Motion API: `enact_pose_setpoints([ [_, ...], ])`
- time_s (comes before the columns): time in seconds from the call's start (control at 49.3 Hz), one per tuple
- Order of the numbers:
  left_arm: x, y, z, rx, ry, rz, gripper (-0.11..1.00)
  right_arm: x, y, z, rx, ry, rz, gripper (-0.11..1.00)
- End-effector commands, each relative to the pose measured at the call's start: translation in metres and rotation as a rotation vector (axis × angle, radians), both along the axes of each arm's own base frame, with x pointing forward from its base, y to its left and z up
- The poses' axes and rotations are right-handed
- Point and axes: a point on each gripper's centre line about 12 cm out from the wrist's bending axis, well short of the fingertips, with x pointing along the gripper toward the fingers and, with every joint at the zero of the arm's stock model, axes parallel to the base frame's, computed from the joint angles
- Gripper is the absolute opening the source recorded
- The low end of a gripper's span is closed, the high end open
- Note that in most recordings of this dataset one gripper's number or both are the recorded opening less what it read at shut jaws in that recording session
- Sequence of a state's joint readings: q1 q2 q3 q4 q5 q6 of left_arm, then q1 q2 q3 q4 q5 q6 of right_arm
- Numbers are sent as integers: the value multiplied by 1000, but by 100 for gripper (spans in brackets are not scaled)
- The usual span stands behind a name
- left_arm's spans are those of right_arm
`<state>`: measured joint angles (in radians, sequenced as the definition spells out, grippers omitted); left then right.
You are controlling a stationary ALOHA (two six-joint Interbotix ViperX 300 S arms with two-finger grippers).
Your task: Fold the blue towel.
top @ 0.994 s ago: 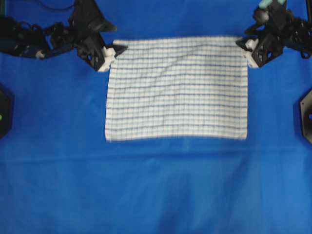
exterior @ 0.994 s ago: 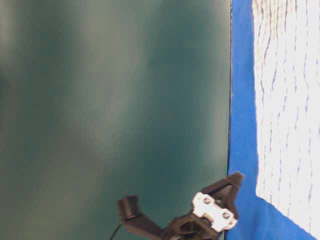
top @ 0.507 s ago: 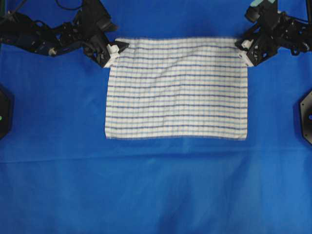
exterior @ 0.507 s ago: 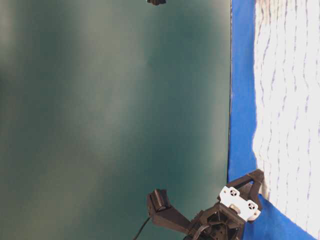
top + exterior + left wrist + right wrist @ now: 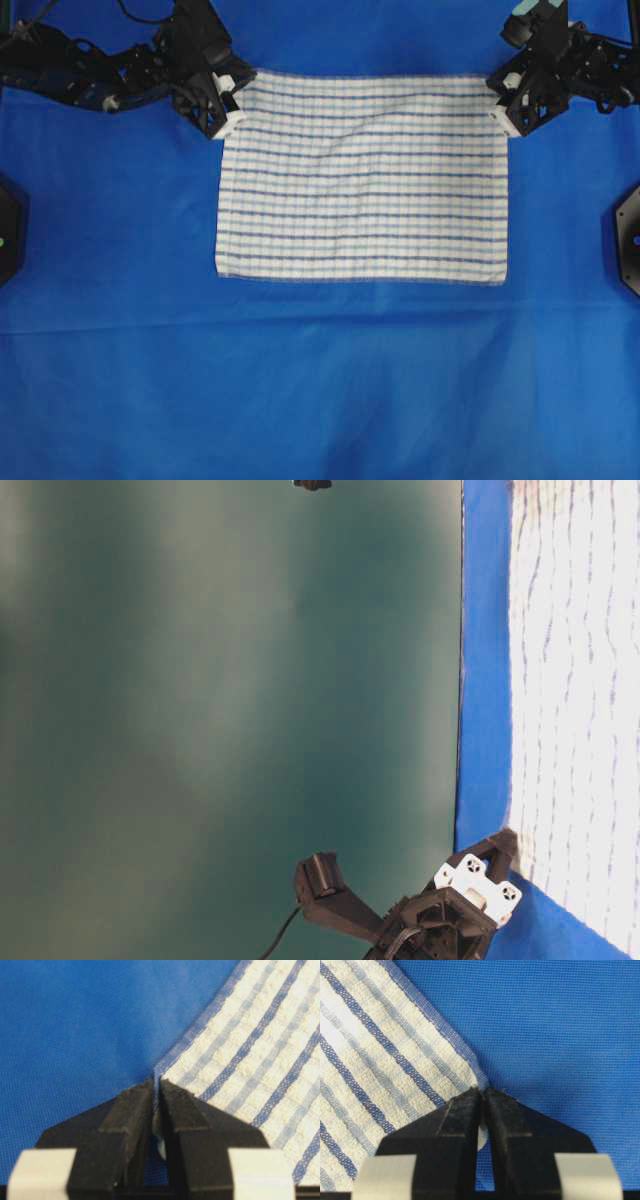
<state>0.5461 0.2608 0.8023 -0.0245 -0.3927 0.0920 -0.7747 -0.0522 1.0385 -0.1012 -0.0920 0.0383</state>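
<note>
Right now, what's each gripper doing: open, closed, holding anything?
Left gripper: closed, pinching a top corner of the blue-striped white towel.
Right gripper: closed, pinching the towel's other top corner.

No readable text, label, brand, number or sign is showing in any view: nothing legible is appearing on the cloths, the arms or the dark background.
</note>
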Motion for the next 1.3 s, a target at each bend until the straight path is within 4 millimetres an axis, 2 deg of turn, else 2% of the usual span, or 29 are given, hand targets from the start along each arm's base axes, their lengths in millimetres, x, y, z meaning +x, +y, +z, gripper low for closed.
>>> enact_pose_setpoints([
  [0.0,0,-5,1,-2,13,-18,4,3,-5,6,-20,-17,-1,6],
  [0.162,-1,-6,12,4,8,-22,4,4,-6,16,-44,-43,-2,6],
  [0.345,-3,-8,43,35,-42,-23,4,1,-3,44,-84,-98,-18,6],
  [0.507,-7,-10,55,50,-65,-25,4,-6,5,63,-102,-113,-20,6],
  [0.629,-7,-13,57,53,-70,-31,4,-10,11,70,-113,-124,-16,6],
  [0.811,-6,-20,68,67,-92,-50,4,-10,23,68,-96,-131,2,6],
  [1.034,-8,-47,87,76,-118,-115,4,-5,51,66,-22,-134,43,6],
  [1.278,-12,-97,88,46,-101,-243,4,1,104,71,89,-169,140,6],
])
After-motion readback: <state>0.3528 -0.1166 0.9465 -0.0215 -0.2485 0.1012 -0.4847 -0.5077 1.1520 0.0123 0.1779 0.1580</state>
